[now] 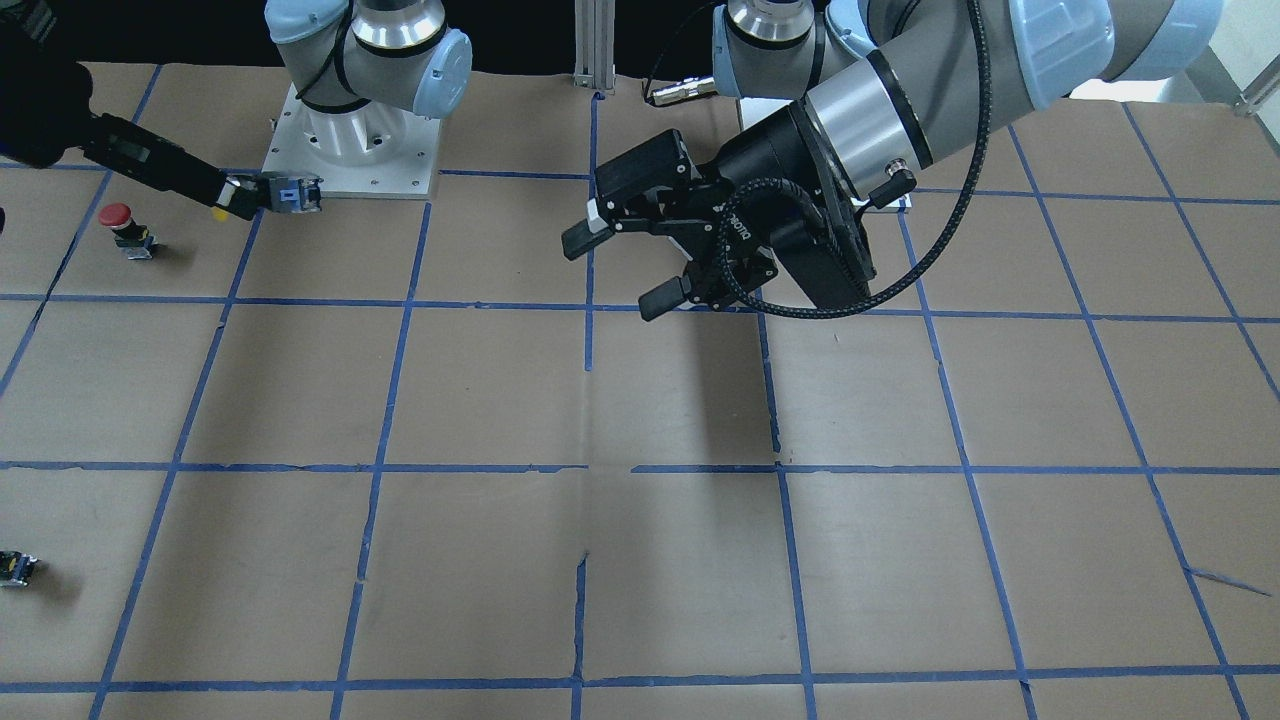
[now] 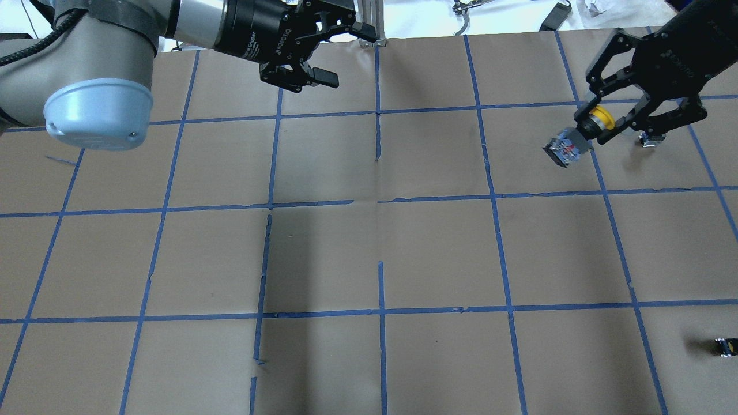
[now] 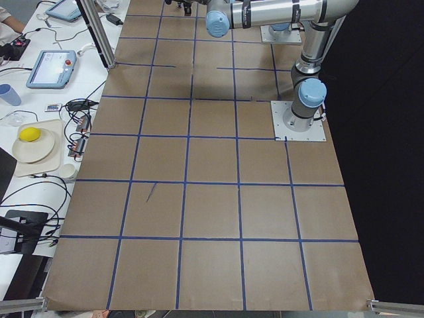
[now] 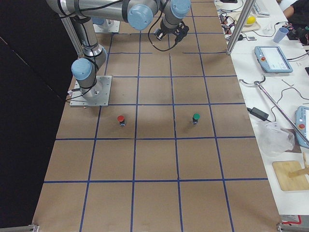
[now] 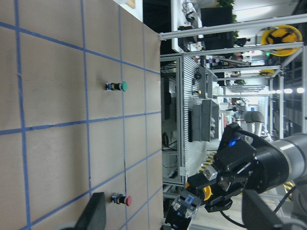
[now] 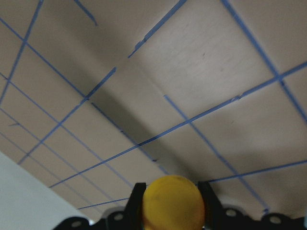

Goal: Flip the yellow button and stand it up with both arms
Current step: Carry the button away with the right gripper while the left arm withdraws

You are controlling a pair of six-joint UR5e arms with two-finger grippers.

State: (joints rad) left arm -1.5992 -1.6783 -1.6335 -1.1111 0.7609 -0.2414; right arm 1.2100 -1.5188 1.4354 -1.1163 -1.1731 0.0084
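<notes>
Overhead exterior, yellow button (image 2: 569, 146) pinched in right hand (image 2: 599, 121), seemingly aloft, left hand (image 2: 347, 53) wide

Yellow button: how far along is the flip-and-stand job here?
Done: the pickup. The right gripper holds the yellow button by its cap, clear of the table. In hand: carrying the button; the left gripper hangs well away from it, jaws open and empty. Left: lowering the button and standing it on the table.
</notes>
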